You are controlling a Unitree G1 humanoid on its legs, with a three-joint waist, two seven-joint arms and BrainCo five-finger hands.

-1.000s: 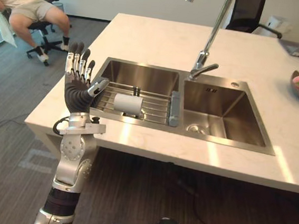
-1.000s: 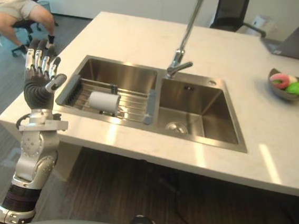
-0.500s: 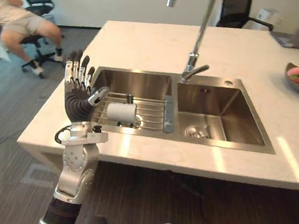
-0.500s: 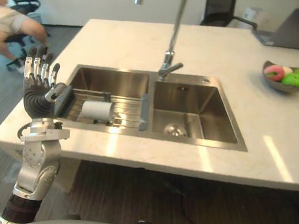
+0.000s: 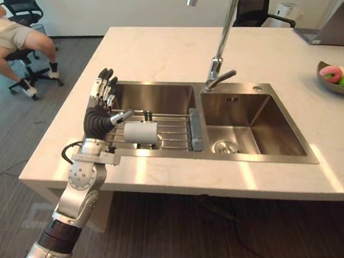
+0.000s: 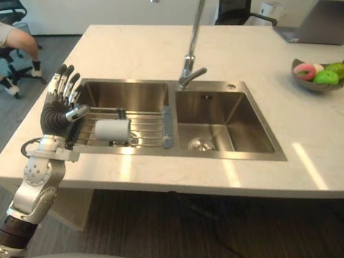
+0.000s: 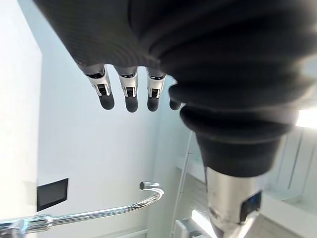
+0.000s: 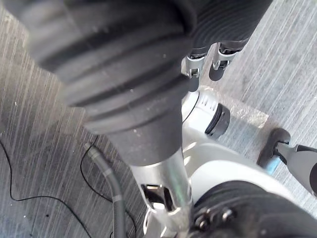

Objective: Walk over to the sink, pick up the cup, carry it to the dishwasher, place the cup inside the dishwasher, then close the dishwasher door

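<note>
Cup lies sideways on the sink rack; your left hand hovers just beside it, fingers straight; right hand hangs relaxed.

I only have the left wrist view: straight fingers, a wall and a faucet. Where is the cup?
Observer: The cup lies on its side on the wire rack in the left basin of the sink.
Operator: How close am I to it?
Observer: The left hand is raised at the sink's left edge, fingers straight up, thumb pointing toward the cup, with a gap between them.
Operator: And the other arm?
Observer: The right hand hangs low over the grey floor, holding nothing.
</note>
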